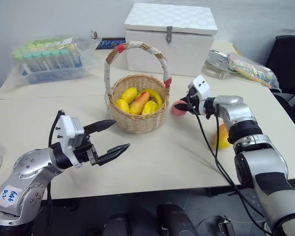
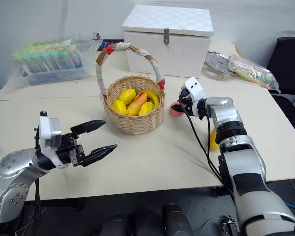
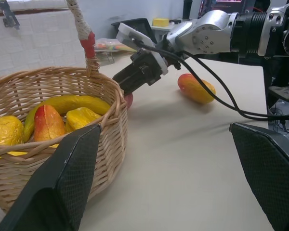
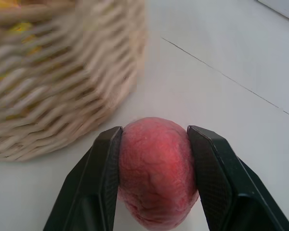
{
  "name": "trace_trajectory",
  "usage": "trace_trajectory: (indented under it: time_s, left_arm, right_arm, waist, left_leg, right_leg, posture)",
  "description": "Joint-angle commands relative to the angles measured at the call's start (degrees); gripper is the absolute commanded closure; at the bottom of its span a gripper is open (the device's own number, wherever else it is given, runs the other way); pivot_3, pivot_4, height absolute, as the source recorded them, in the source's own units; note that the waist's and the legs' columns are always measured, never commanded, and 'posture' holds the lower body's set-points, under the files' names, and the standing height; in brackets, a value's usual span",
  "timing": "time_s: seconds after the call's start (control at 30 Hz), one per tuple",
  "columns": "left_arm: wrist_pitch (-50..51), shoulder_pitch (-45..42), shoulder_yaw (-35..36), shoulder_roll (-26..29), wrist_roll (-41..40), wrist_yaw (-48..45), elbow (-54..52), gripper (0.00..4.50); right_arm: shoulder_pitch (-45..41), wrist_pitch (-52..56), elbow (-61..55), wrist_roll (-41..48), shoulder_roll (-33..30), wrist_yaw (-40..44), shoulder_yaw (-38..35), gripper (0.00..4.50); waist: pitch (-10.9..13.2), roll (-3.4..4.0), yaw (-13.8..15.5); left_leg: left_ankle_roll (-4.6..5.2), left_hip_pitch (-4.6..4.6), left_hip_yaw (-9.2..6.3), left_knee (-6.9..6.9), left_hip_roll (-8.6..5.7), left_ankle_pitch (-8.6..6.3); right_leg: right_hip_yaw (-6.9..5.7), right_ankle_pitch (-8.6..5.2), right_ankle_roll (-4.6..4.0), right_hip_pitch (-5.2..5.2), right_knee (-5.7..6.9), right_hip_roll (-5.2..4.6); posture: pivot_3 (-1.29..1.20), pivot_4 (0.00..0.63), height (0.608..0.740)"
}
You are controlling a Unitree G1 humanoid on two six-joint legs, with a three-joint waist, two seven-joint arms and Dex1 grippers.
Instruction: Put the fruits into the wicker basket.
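Pink-red round peach (image 4: 156,173) is pinched between the right gripper's (image 1: 183,106) black fingers, above the bench w/ the tan woven wicker basket (image 1: 139,123) just beside at its 9 o'clock. Yellow oval mango (image 1: 222,136) lies near the right forearm. Left gripper (image 1: 109,139) hangs wide apart, empty.

Bright, even indoor light, soft shadows under the wicker basket (image 1: 139,110) on the pale surface (image 1: 167,157), basket weave blurred in the right wrist view, peach (image 4: 156,171) sharp, mild sheen on plastic bags (image 1: 49,59).
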Motion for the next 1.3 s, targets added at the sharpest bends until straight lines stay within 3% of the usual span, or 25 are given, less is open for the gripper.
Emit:
trace_trajectory:
  time_s: [0.03, 0.17, 0.3, 0.47, 0.57, 0.63, 0.8, 0.9, 1.1, 1.23, 1.3]
  left_arm:
    - [-1.14, 0.36, 4.73, -0.04, -2.39, 1.56, -1.57, 0.0]
    - [-1.53, 1.99, 8.93, -1.35, -4.43, 3.32, -1.15, 0.0]
    - [-1.86, 3.91, 11.07, -2.23, -5.43, 4.42, -0.8, 0.0]
    - [-2.38, 5.13, 10.46, -2.47, -5.0, 4.53, -0.82, 0.0]
    - [-2.59, 5.23, 9.96, -2.54, -4.7, 4.78, -0.8, 0.0]
    - [-2.6, 5.2, 9.89, -2.43, -4.67, 4.98, -0.82, 0.0]
    - [-2.77, 5.57, 9.77, -2.45, -4.57, 5.21, -0.93, 0.0]
    - [-2.53, 5.46, 9.49, -2.17, -4.95, 4.87, -1.07, 0.0]
    - [-2.88, 5.09, 8.51, -0.2, -4.33, 1.29, 0.89, 0.0]
    - [-3.77, 1.79, 4.91, 0.68, -2.58, -1.36, 3.4, 0.0]
    - [-4.54, 0.52, 2.47, 0.82, -0.83, -2.82, 4.9, 0.0]
  right_arm:
    - [3.61, 4.69, -19.07, 9.57, -5.19, 10.64, -5.13, 2.58]
    - [12.57, 18.0, -43.66, 19.28, -9.01, 14.2, -5.95, 2.58]
    - [15.75, 26.33, -58.83, 27.11, -6.33, 8.73, -7.19, 2.58]
    - [14.3, 26.49, -63.34, 28.2, 1.81, 0.35, -4.66, 2.58]
    - [13.46, 15.04, -57.74, 16.6, 6.55, -5.74, 2.47, 2.58]
    - [13.13, 13.57, -54.37, 14.23, 8.5, -9.13, 2.99, 2.58]
    - [13.44, 7.73, -51.43, 9.15, 9.39, -10.44, 6.07, 1.03]
    - [14.39, 6.32, -53.02, 10.12, 9.29, -10.75, 4.03, 0.07]
    - [20.69, 5.08, -61.11, 18.54, 3.76, -5.28, -4.37, 0.03]
    - [34.53, 3.56, -67.58, 24.15, -4.25, -0.39, -14.54, 0.03]
    - [41.47, -0.05, -67.71, 22.47, -6.99, -0.14, -18.49, 0.03]
  waist:
    - [0.11, 0.15, 0.27]
    - [0.22, 0.33, 0.6]
    - [0.24, 0.33, -0.04]
    - [0.26, 0.33, 0.01]
    - [0.25, 0.33, 0.0]
    - [0.25, 0.33, -0.02]
    - [0.25, 0.33, 0.12]
    - [0.25, 0.33, 0.08]
    - [0.25, 0.32, 0.5]
    - [0.25, 0.31, 1.8]
    - [0.24, 0.31, 1.81]
  left_leg:
    - [0.01, -0.04, -0.01, -0.02, 0.0, 0.0]
    - [0.05, -0.12, -0.1, -0.08, 0.03, -0.07]
    - [0.03, -0.07, -0.09, -0.15, 0.07, -0.12]
    - [0.22, 0.02, -0.14, -0.15, 0.04, -0.18]
    - [0.23, 0.02, -0.15, -0.12, 0.03, -0.16]
    - [0.17, 0.01, -0.15, -0.13, 0.02, -0.13]
    - [0.04, -0.58, -0.11, 0.06, -0.01, -0.05]
    - [0.07, -0.88, -0.12, 0.17, 0.02, -0.05]
    - [0.11, -0.89, -0.16, 0.16, 0.02, -0.08]
    - [0.31, -0.83, -0.27, 0.15, 0.0, -0.2]
    - [0.33, -0.84, -0.26, 0.15, -0.04, -0.21]
  right_leg:
    - [-0.01, 0.01, 0.02, -0.01, -0.05, 0.0]
    - [-0.11, 0.04, 0.07, -0.03, -0.21, -0.02]
    - [-0.11, 0.04, 0.07, -0.03, -0.23, -0.01]
    - [-0.12, 0.1, -0.03, -0.03, -0.07, 0.0]
    - [-0.13, 0.12, -0.07, -0.02, -0.06, -0.01]
    - [-0.14, 0.12, -0.07, -0.02, -0.08, -0.01]
    - [-0.13, 0.14, -0.03, -0.5, -0.11, -0.05]
    - [-0.16, 0.16, 0.01, -0.72, -0.11, -0.03]
    - [-0.23, 0.16, 0.01, -0.67, -0.21, -0.04]
    - [-0.37, 0.16, 0.01, -0.53, -0.29, -0.06]
    - [-0.37, 0.17, 0.03, -0.51, -0.32, -0.07]
  posture:
    - [0.0, 0.15, 0.74]
    - [0.0, 0.15, 0.74]
    - [0.0, 0.15, 0.74]
    - [0.0, 0.15, 0.74]
    - [0.0, 0.15, 0.74]
    - [0.0, 0.15, 0.74]
    - [0.0, 0.15, 0.74]
    - [0.0, 0.15, 0.74]
    - [0.0, 0.15, 0.74]
    - [0.0, 0.15, 0.74]
    - [0.0, 0.15, 0.74]
